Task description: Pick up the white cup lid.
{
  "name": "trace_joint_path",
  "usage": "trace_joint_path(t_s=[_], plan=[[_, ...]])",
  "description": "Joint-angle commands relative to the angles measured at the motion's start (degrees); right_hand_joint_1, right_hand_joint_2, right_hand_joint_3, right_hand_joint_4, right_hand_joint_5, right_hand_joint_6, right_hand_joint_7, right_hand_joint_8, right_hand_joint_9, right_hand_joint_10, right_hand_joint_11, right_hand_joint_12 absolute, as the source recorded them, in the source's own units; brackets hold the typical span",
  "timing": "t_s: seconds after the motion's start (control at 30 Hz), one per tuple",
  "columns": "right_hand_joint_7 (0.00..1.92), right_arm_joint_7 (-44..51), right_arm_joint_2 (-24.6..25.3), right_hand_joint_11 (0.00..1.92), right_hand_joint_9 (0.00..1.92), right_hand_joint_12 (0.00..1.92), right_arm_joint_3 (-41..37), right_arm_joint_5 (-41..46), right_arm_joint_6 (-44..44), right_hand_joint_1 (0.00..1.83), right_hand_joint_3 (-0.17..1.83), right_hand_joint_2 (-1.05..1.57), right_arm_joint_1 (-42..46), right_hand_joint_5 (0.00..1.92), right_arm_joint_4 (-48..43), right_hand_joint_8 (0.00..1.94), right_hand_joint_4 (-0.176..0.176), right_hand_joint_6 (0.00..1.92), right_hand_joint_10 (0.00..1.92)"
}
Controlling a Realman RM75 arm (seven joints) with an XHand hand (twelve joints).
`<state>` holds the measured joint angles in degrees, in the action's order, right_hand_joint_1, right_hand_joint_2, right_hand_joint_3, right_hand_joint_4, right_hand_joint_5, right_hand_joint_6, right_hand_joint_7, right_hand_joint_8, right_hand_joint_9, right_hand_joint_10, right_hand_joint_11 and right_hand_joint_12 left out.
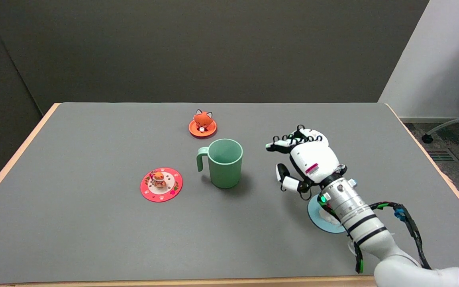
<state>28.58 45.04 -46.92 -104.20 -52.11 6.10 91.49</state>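
The right hand is released: its fingers are spread apart, it grasps nothing, and it hangs above the table. The white cup lid, a pale disc with a small white knob, lies behind the hand, partly hidden beneath the wrist and forearm; it is judged to be the task's thing, being the palest of the lids. The step in hand is the approach. To do it well, draw the hand back along the arm's own line until the palm stands over the lid, keep the fingers apart, lower them to either side of the rim or knob, and only then close. Count: one green mug, ahead of the fingertips; three lids in all, namely the pale one, an orange lid with a fox figure beyond the mug, and a red lid further past the mug
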Motion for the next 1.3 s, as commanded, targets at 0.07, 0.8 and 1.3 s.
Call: trace_joint_path(t_s=[0.07,0.8,1.3], plan=[[0.64,-0.2,-0.5,0.23,0.67,0.85,-1.8,1.8,2.9,0.88,1.05,0.81,-7.2,0.51,-6.9,0.17,0.029,0.17,0.21],[0.46,-1.0,-1.8,0.45,0.55,0.52,-2.2,8.0,6.3,0.74,1.08,0.56,-15.6,0.33,-17.7,0.17,0.019,0.16,0.19],[0.73,-5.3,-2.4,0.42,0.75,0.87,-2.4,8.3,9.4,0.74,0.90,0.79,-21.5,0.66,-24.2,0.20,0.090,0.19,0.20]])
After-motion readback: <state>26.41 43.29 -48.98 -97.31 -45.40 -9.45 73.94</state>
